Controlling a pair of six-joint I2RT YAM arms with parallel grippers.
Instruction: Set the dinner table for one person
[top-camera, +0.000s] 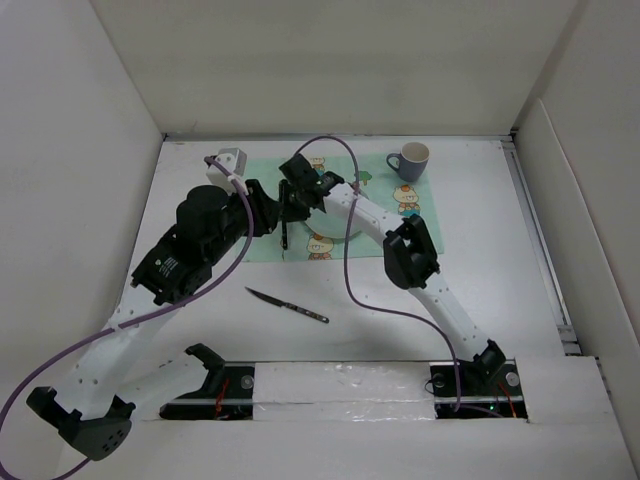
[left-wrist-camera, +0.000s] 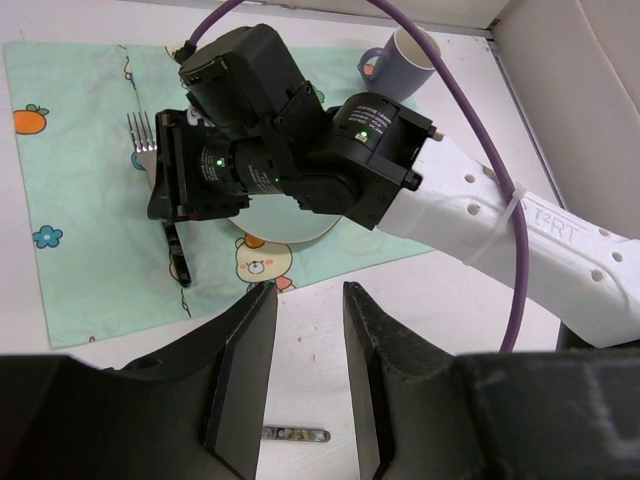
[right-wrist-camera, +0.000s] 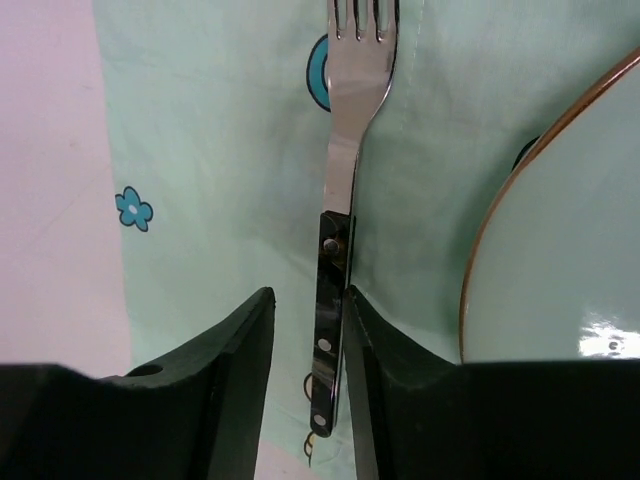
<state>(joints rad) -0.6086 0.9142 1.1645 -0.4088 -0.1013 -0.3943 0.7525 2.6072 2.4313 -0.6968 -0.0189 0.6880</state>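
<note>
Laying the fork (right-wrist-camera: 343, 190) on the placemat (right-wrist-camera: 210, 130) beside the plate (right-wrist-camera: 560, 270); my right claw (right-wrist-camera: 308, 300) stands apart around its handle. Next: lift clear, fetch the knife (top-camera: 288, 304).

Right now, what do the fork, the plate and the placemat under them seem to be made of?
Fork: polished steel head, mirror-bright, with a glossy black riveted handle, likely plastic. Plate: glazed ceramic by its look, pale with a brown rim and a sharp glint of light. Placemat: mint-green printed cloth, matte and faintly creased.
</note>
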